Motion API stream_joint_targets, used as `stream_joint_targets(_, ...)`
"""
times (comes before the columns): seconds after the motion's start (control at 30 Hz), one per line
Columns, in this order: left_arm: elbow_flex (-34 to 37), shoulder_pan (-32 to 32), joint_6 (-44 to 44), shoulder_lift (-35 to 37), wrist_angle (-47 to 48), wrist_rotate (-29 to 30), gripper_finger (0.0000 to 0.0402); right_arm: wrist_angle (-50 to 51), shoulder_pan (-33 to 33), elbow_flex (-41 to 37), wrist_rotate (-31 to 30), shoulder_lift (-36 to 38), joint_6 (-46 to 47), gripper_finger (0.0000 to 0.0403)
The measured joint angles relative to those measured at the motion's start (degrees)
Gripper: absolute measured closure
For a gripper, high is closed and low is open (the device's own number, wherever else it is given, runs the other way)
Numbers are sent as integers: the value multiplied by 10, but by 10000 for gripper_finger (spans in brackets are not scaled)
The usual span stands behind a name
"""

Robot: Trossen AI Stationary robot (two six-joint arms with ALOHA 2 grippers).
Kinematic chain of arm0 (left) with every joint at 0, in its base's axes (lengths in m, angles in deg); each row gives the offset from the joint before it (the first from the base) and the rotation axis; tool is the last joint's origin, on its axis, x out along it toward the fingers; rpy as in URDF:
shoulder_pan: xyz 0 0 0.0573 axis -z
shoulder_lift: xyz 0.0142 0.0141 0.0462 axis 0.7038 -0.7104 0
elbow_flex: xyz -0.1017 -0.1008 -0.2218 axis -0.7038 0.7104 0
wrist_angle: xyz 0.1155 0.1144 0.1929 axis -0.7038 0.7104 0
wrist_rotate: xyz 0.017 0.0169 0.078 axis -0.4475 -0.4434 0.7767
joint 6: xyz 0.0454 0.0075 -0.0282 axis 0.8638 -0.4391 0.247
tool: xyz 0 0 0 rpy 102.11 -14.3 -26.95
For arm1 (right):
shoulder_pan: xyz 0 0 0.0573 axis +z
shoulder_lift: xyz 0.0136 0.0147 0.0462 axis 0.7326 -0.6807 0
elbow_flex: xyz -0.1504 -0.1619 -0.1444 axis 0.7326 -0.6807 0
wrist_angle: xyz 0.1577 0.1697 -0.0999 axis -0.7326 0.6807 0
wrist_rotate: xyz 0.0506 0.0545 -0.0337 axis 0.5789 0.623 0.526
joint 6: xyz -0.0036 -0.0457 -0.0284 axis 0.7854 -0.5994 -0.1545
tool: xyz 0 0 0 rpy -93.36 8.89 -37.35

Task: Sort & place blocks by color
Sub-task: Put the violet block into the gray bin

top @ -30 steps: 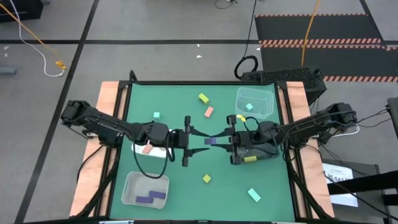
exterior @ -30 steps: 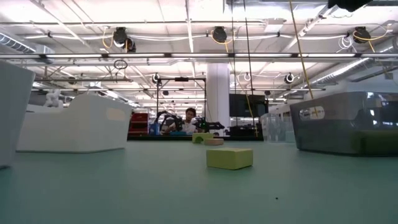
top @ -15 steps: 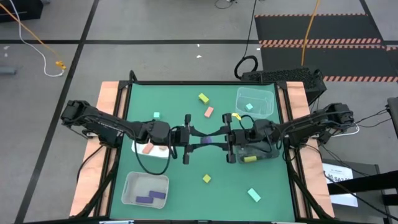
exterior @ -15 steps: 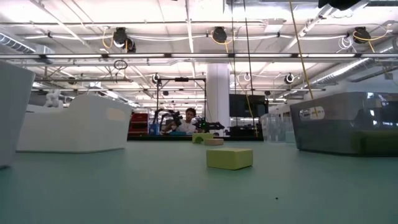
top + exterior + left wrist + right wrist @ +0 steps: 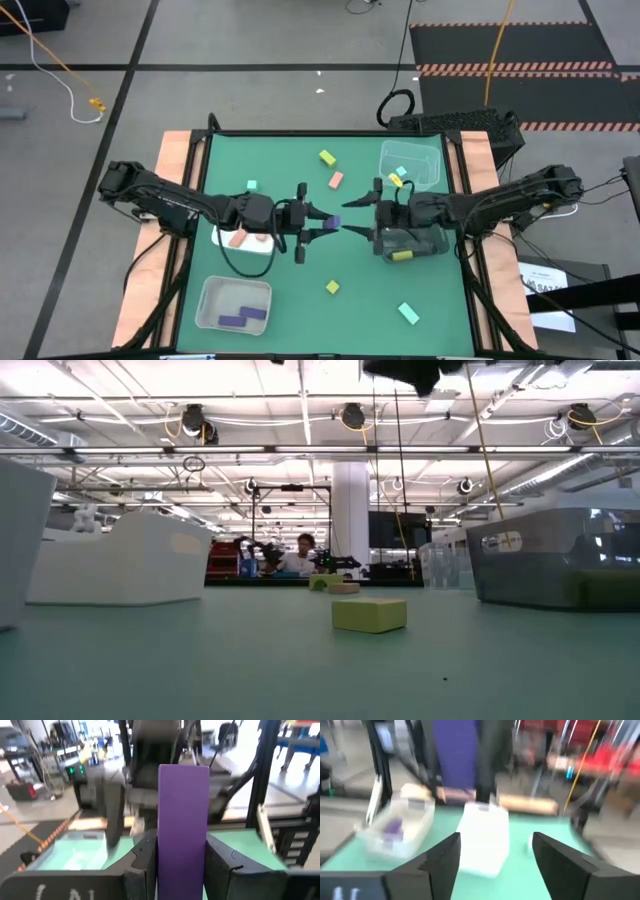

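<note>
A purple bar (image 5: 333, 220) hangs over the middle of the green table (image 5: 300, 300), and my left gripper (image 5: 327, 224) is shut on it. In the left wrist view the bar (image 5: 183, 815) sticks out past both fingers. My right gripper (image 5: 365, 208) is open and empty just to the bar's right, and faces it. The right wrist view shows the bar (image 5: 455, 755) ahead of its spread fingers (image 5: 440, 862). Loose yellow (image 5: 327, 158), pink (image 5: 336, 180) and mint (image 5: 253, 186) blocks lie on the table. My left gripper pinches the purple bar between its two fingers (image 5: 145, 862), which sit on the bar's two long sides at its lower end (image 5: 182, 870). The fingers come level from the table's left and lie across the upright bar. The bar is lifted clear of the table, its free end up.
A white tray (image 5: 245, 243) holds a pink block. A clear tray (image 5: 210, 310) at the near left holds purple blocks. A clear tray (image 5: 425, 155) at the far right holds a mint block. A dark tray (image 5: 425, 247) with a yellow block lies under my right arm. More yellow (image 5: 332, 287) and mint (image 5: 408, 313) blocks lie near the front.
My right gripper brought the purple bar to my left gripper, opened and let go. It then drew back toward the table's right edge. My left gripper has shut on the bar and now holds it alone, clear of the table.
</note>
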Motion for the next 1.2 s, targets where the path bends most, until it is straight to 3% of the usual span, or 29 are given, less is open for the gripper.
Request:
stream_joint_targets(0.3,-1,-1,23,1,-26,0,294,238,0,0,2,60,187,154)
stream_joint_targets(0.47,-1,5,-76,1,61,-2,294,290,5,-4,3,56,235,162)
stream_joint_targets(0.63,-1,33,-281,1,236,-6,294,228,8,-44,3,55,231,163)
stream_joint_targets(0.83,0,100,-547,5,418,-119,294,114,6,-105,2,55,213,163)
stream_joint_targets(1.03,0,196,-654,6,482,-160,290,-34,-8,-160,4,55,176,163)
stream_joint_targets(1.2,0,247,-758,5,509,-155,283,-44,-31,-165,4,55,146,163)
